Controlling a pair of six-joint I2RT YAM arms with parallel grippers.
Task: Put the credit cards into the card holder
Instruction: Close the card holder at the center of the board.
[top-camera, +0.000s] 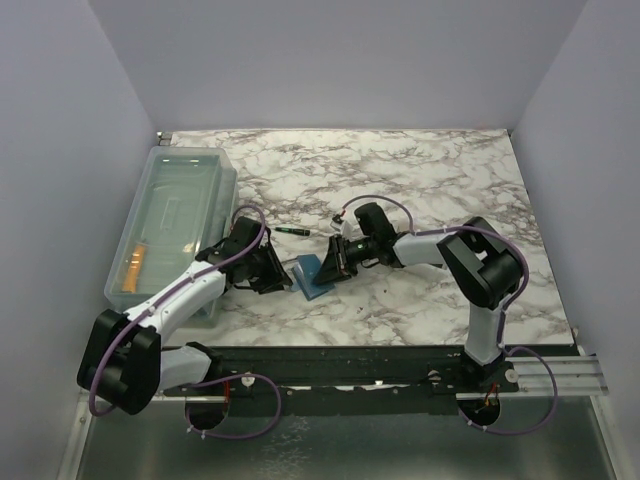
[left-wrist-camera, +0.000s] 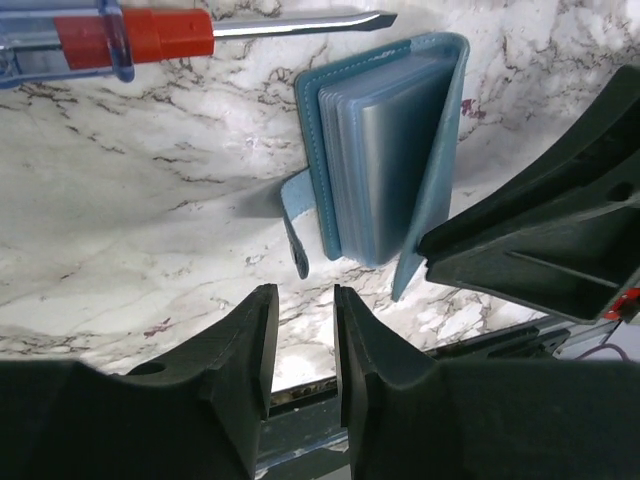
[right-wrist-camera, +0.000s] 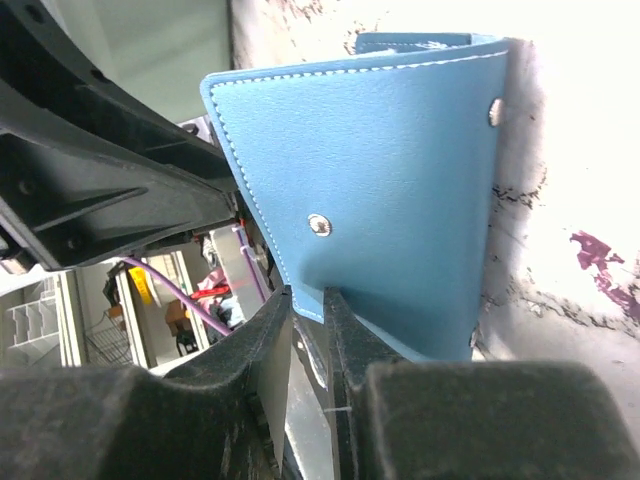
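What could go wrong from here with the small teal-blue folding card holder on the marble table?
1. The right gripper is still closing at the edge of the teal-blue folding card holder; the cover may slip out and fall shut.
2. The left gripper is empty and very near the right one, so the fingers could collide.
3. The red-handled screwdriver lies close to the holder; a sweeping move might knock it.
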